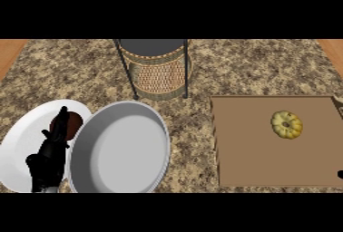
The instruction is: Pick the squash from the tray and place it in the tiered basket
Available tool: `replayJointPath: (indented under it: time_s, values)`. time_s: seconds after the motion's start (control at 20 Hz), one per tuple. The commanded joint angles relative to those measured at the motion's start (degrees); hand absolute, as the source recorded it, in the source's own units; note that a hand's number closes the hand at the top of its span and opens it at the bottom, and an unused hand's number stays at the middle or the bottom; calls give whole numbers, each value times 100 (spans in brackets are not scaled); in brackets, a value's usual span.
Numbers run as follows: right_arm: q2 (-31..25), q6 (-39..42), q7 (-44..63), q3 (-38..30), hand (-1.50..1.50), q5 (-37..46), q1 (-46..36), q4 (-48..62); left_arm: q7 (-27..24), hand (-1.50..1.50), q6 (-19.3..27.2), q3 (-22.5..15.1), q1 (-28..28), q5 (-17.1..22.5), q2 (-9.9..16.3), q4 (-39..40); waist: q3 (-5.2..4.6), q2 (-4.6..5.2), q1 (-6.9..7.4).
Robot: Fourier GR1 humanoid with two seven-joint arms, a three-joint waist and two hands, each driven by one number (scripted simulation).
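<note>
At the left, one round white plate point(26, 149) lies on the speckled brown granite counter point(268, 68). On it sits one dark brown round object point(72, 122), partly hidden. The black left hand point(48, 156) stands over this plate with its fingers straight and pointing up, relaxed, and it holds nothing. Just beside the plate, overlapping its right edge, there is one round grey metal pan point(157, 149) with a smooth raised rim.

At the top middle stands one woven wicker tiered basket point(159, 74) with thin black metal posts and a dark grey upper level.

At the right lies one flat brown square tray point(261, 167). The one small yellow squash point(286, 124) rests on the tray, in its upper right part. The squash is ribbed and rounded, its stem end faces up, and its longer axis runs toward and away from the robot. A small dark piece at the right edge may be the right hand point(340, 174); I cannot tell how its fingers are.
</note>
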Motion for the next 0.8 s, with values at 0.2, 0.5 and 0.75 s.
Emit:
replayJointPath:
  time_s: [0.2, 0.5, 0.75]
  values:
    - [521, 363, 1353, 1274, -150, 1740, -476, 146, 428, 0, -264, -461, -55, 52, -355, 496, -100, 137, 205]
    - [881, 1271, 2180, 1837, -150, 2285, -1037, 672, 176, 0, -349, -435, 97, 125, -456, 573, -104, 137, 261]
    - [1621, 1609, 2438, 2244, -150, 2512, -1612, 996, 232, 0, -219, -514, -49, -105, -572, 803, -95, 109, 174]
